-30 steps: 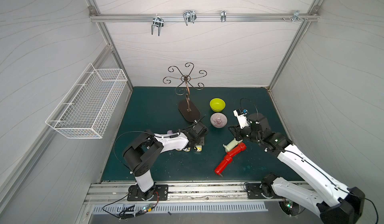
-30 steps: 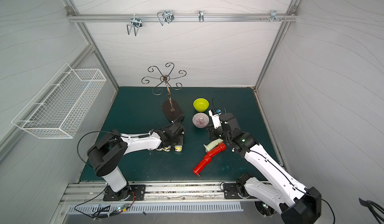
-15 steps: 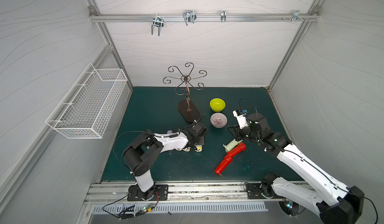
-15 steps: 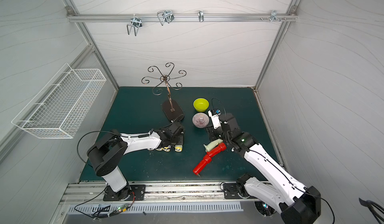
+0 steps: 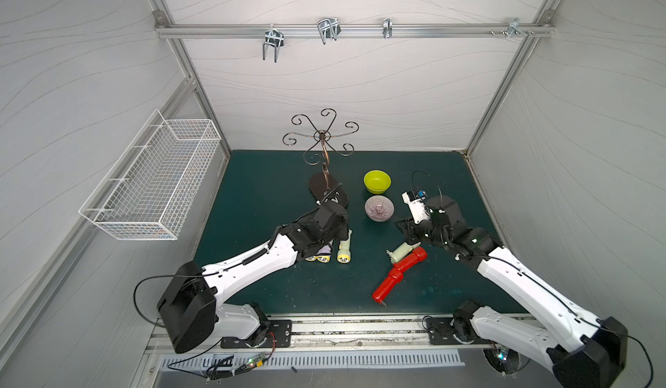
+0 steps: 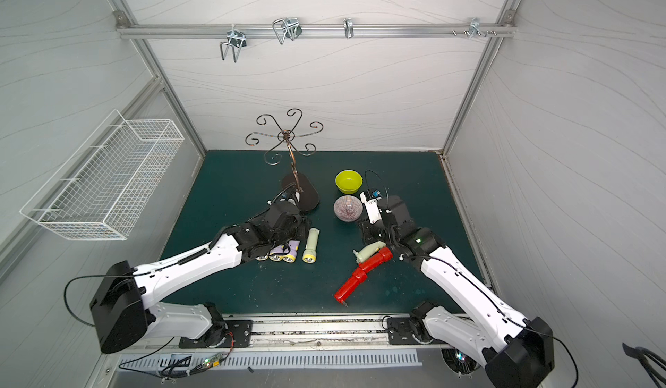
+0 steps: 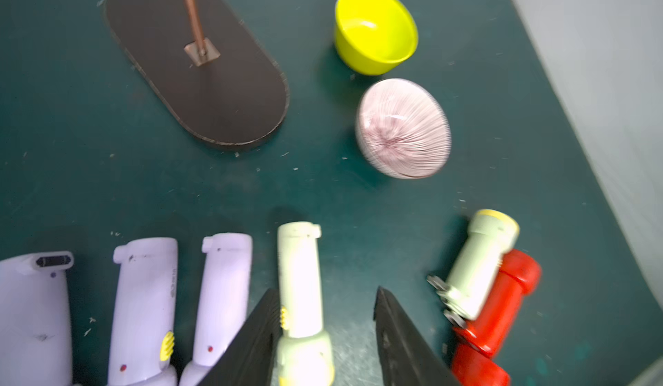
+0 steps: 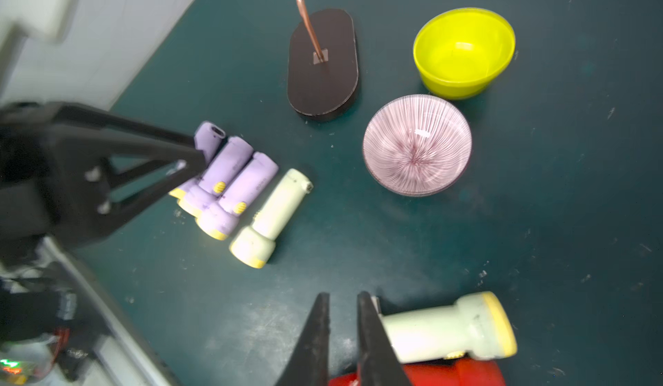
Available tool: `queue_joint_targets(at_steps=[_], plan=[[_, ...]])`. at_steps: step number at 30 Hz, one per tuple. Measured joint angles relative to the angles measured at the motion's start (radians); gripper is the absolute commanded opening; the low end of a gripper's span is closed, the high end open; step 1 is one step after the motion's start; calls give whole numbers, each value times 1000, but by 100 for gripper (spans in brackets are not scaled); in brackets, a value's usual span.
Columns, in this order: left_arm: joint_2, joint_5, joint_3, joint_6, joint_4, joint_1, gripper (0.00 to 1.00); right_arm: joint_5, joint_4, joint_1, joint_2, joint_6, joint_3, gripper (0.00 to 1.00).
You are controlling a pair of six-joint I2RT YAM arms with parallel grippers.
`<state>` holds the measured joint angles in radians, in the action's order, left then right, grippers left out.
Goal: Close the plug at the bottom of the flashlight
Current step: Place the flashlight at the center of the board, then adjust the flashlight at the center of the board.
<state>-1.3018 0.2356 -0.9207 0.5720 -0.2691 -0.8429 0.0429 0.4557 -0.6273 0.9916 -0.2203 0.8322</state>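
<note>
Right gripper (image 8: 342, 296) clenched, empty, tips just beside open plug (image 7: 439, 283) of cream flashlight (image 8: 441, 326), right of worktop (image 5: 270, 188) centre, against red torch (image 5: 398, 274). Left gripper (image 7: 325, 289) released, straddling second flashlight (image 7: 299, 276). Risk: unheld flashlight could skid if pushed. Count: two cream, three purple flashlights (image 7: 143, 294), two red, two bowls (image 5: 377, 181), one stand (image 5: 326, 188)

Dark green tabletop (image 5: 266, 188) carried a yellow bowl (image 5: 377, 181) just beyond a pink-striped bowl (image 5: 378, 207), not touching, a scrolled metal stand (image 5: 325, 159) beside them on its dark oval base; white wire basket (image 5: 151, 180) on side wall, metal hooks (image 5: 274, 43) on overhead rail.
</note>
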Motion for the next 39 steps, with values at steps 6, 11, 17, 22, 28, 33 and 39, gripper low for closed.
queue_joint_targets(at_steps=[6,11,17,22,28,33,39], plan=[[13,-93,56,-21,21,-120,41,-133,116,-176,48,-40,-8,0],[38,-188,187,-18,57,-143,45,-161,163,-287,26,-152,-89,0],[51,-245,203,-23,80,-183,44,-208,230,-486,21,-306,-144,0],[76,-294,226,-23,110,-194,43,-222,242,-627,25,-405,-157,0],[237,-186,290,8,43,-194,43,-206,241,-730,24,-478,-214,0],[422,-41,338,57,-44,-194,43,-174,230,-735,43,-513,-266,0],[551,75,352,91,-140,-177,43,-140,159,-721,163,-495,-245,0]])
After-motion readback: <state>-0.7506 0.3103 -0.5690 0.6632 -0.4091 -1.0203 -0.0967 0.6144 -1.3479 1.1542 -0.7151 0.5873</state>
